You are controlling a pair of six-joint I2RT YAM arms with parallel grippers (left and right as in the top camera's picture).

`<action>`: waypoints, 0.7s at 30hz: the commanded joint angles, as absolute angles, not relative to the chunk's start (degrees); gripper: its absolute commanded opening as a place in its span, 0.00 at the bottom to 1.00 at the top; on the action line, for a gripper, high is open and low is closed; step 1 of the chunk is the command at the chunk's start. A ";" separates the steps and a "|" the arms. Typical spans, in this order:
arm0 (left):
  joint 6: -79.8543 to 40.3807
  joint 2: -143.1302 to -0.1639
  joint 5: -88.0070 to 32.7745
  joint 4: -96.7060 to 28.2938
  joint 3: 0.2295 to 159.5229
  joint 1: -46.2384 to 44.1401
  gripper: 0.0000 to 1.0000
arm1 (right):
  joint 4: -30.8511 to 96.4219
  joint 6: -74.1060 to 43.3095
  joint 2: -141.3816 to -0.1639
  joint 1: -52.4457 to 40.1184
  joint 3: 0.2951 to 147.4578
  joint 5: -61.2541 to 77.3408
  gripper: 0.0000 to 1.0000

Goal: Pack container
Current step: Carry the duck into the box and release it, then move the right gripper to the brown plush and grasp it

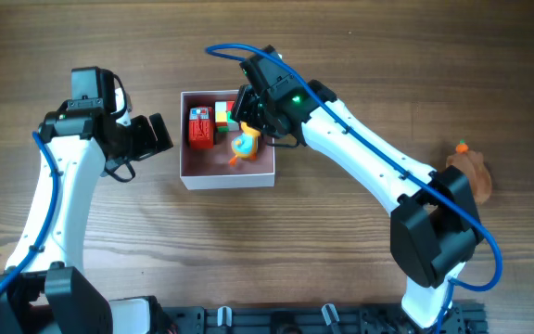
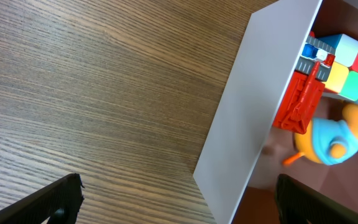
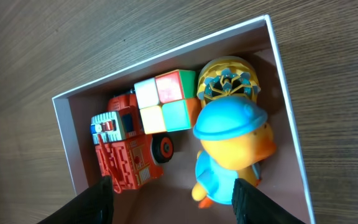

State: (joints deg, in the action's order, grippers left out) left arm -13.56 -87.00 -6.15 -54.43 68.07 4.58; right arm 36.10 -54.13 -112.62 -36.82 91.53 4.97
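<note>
The container (image 1: 183,139) is a square white-walled box with a pink floor. It holds a red toy truck (image 1: 199,128), a multicoloured cube (image 1: 223,116) and a yellow duck in blue (image 1: 245,144). My right gripper (image 1: 250,122) hovers over the box's far right part. In the right wrist view it (image 3: 176,202) is open, the right finger in line with the duck (image 3: 229,149), not touching it. A yellow round toy (image 3: 229,74) lies behind the duck. My left gripper (image 1: 160,134) is open and empty at the box's left wall (image 2: 260,106), its fingers (image 2: 179,199) both left of that wall.
A brown toy with an orange bit (image 1: 471,172) lies on the wooden table at the far right, well away from the box. The right arm reaches across from the front right. The left arm stands at the left.
</note>
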 commanded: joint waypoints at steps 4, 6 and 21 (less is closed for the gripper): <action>-12.38 -87.24 -7.29 -54.68 67.70 4.78 1.00 | 38.20 -52.49 -112.42 -36.73 91.81 5.41 0.58; -12.38 -87.24 -7.29 -54.85 67.70 4.78 1.00 | 38.65 -48.93 -111.66 -36.21 91.83 3.01 0.59; -12.38 -87.24 -7.29 -55.07 67.70 4.78 1.00 | 71.66 -1.43 -86.32 7.18 94.85 -1.87 0.95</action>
State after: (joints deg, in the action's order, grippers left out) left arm -13.56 -87.02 -6.15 -55.05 68.07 4.58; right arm 66.67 -16.27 -86.02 -1.89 95.02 -0.58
